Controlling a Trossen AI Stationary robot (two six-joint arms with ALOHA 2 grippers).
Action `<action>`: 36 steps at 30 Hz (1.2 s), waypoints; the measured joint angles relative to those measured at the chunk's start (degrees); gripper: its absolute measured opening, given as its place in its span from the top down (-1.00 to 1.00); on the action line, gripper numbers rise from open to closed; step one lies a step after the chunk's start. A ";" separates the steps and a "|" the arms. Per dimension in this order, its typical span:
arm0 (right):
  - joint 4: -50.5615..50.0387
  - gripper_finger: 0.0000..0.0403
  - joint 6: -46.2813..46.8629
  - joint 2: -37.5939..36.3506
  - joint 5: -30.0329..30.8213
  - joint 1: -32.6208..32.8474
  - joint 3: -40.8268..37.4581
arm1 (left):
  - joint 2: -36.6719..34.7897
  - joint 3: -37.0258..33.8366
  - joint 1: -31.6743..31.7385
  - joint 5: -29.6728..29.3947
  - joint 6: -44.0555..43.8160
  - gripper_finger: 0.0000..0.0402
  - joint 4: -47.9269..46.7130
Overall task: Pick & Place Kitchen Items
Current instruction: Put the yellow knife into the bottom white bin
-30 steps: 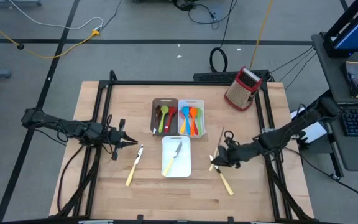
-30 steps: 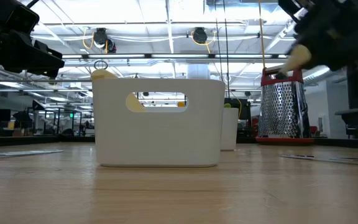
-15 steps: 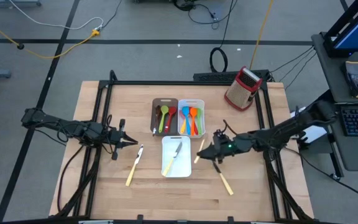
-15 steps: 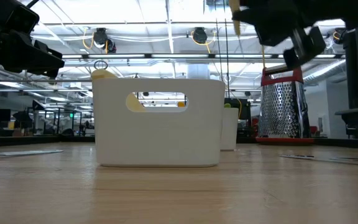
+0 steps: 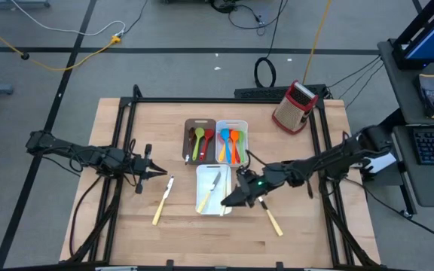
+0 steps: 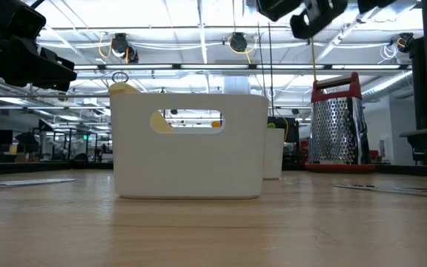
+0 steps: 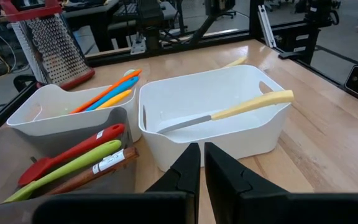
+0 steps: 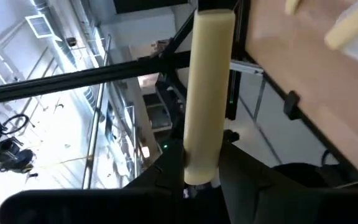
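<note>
One cream-handled knife sits clamped in the right gripper, which we find beside the front white tray; left gripper closed, empty.

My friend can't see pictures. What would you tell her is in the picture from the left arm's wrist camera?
A cream-handled knife lies slanted inside a white tray on a wooden table. Beside it, another white tray holds orange and blue utensils, and a dark tray holds red, green and brown ones. The left gripper is shut in front; a box grater stands behind.
</note>
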 joint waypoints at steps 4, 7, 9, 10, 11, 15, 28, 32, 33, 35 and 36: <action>-0.32 0.67 3.21 1.98 -1.32 0.02 2.49 | -0.01 0.00 -0.01 0.00 0.11 0.86 0.00; -0.14 0.67 6.55 3.17 -1.50 0.02 3.48 | 0.00 0.00 0.00 0.00 0.07 0.86 -0.04; -0.56 0.67 8.69 3.21 -2.14 0.19 3.46 | -0.02 0.00 0.00 0.00 0.07 0.86 -0.02; -0.47 0.67 9.63 3.43 -2.70 0.24 3.46 | 0.00 0.00 0.00 0.02 0.09 0.86 -0.05; -0.22 0.67 10.78 3.89 -2.91 0.28 3.48 | -0.01 0.00 0.00 0.00 0.10 0.86 -0.08; -0.16 0.67 14.85 5.66 -4.39 0.59 3.41 | 0.00 0.00 -0.01 0.00 0.10 0.86 -0.07; 5.30 0.67 21.31 12.30 -9.07 0.57 6.28 | -0.02 0.00 -0.02 0.09 0.30 0.86 -0.07; 5.75 0.67 22.52 14.87 -11.20 0.45 7.83 | -0.01 0.00 0.00 0.12 1.33 0.86 -0.07; 5.70 0.67 22.68 15.24 -11.82 0.44 7.87 | -0.02 0.00 0.00 0.11 1.47 0.86 -0.04; 5.46 0.67 23.04 15.92 -11.83 0.44 7.92 | 0.00 0.00 0.00 0.13 1.62 0.86 -0.13; 5.36 0.67 23.40 16.18 -11.83 0.44 7.92 | -0.02 0.00 0.00 0.11 1.62 0.86 -0.15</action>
